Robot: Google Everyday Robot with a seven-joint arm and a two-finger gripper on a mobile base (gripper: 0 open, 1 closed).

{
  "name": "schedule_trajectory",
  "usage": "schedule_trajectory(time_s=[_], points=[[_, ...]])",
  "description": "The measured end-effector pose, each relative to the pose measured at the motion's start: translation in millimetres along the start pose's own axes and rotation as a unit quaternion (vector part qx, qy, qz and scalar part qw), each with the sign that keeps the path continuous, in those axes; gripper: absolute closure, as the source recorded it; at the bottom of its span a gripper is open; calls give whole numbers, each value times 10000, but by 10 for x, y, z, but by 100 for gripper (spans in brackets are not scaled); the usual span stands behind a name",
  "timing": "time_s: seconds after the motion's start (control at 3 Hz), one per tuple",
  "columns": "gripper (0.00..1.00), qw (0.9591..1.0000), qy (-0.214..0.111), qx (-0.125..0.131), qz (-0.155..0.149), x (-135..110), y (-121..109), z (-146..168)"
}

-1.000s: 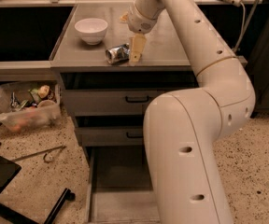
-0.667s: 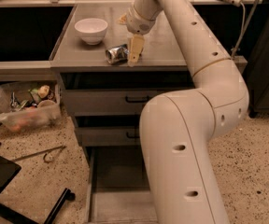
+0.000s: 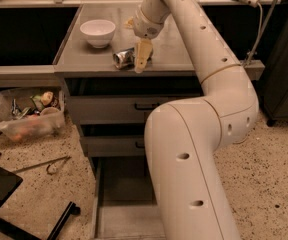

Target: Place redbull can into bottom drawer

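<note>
Can lying sideways on counter, touching gripper hanging just beside it; gripper is open, not holding it. Drawer standing open far below gripper. Seemingly remaining: grasping, lifting, lowering, releasing.

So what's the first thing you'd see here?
The big white robot arm fills the middle and right, bending up to the grey counter. There its gripper hangs close beside the redbull can, which lies on its side near a white bowl. Down below, the bottom drawer stands pulled open.
</note>
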State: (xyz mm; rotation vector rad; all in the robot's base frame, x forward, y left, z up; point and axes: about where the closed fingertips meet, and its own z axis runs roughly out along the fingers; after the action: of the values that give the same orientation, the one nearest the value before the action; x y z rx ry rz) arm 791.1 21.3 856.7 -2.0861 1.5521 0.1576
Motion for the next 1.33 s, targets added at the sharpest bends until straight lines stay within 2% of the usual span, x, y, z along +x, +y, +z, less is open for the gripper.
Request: schedule_trajectory(time_s=[0.67,1.0,1.33], points=[[0,9998,-16,-171,89,-34,44,93],[19,9994,-50,-260,201,-41,75,140],[42,9994,-50,-260,201,-41,75,140]])
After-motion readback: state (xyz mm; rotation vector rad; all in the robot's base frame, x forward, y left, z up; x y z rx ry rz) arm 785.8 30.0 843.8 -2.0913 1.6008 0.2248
